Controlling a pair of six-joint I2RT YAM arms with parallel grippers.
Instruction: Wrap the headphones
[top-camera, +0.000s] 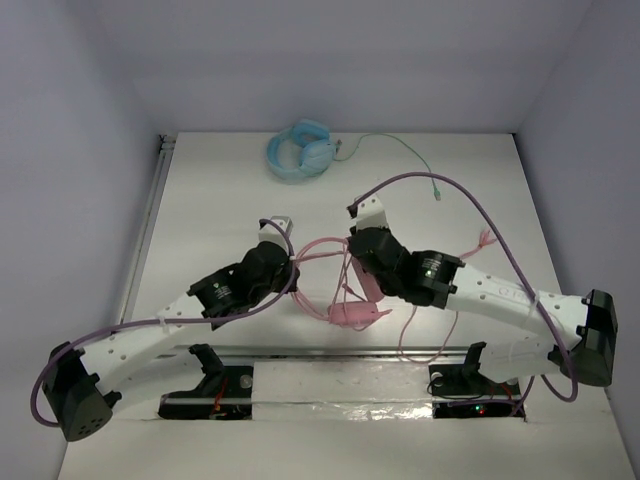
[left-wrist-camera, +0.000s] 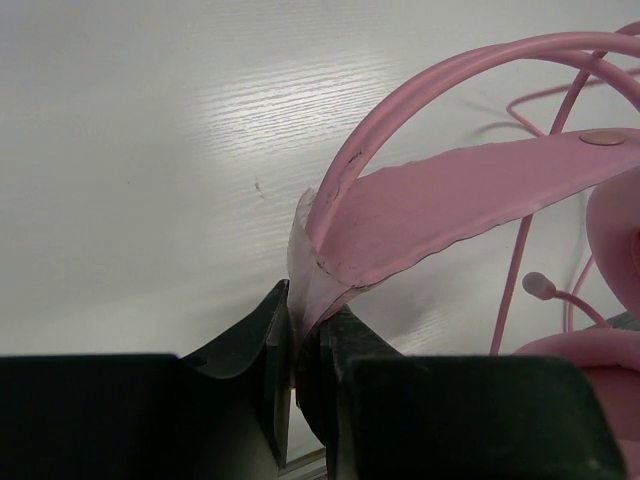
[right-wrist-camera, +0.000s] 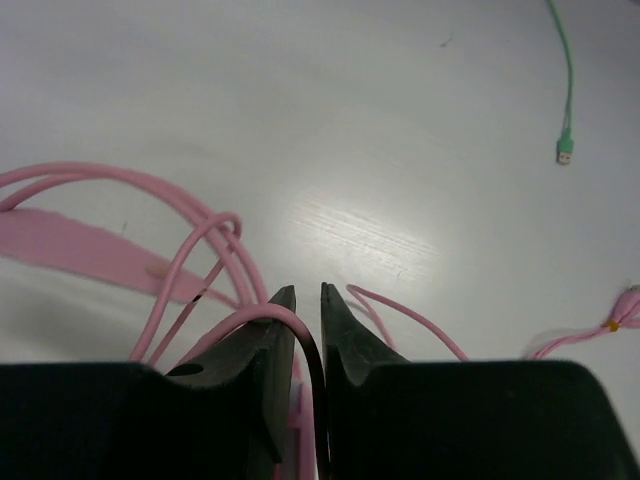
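The pink headphones (top-camera: 352, 315) sit mid-table between my arms, ear cups low and the thin double headband arching up to the left. My left gripper (top-camera: 290, 248) is shut on the end of the headband's flat inner strap (left-wrist-camera: 450, 200), pinched between the tips (left-wrist-camera: 308, 310). My right gripper (top-camera: 355, 232) is shut on the thin pink cable (right-wrist-camera: 250, 325), which loops over the left finger and runs down between the jaws (right-wrist-camera: 308, 292). The headband (right-wrist-camera: 80, 250) shows at the left of the right wrist view. More cable (top-camera: 405, 335) trails toward the near edge.
Light blue headphones (top-camera: 300, 150) lie at the back, their green cable (top-camera: 400, 148) ending in a plug (right-wrist-camera: 565, 150). The pink cable's tied end (top-camera: 487, 238) lies behind my right arm. Walls close three sides. A metal rail (top-camera: 330, 350) runs along the near edge.
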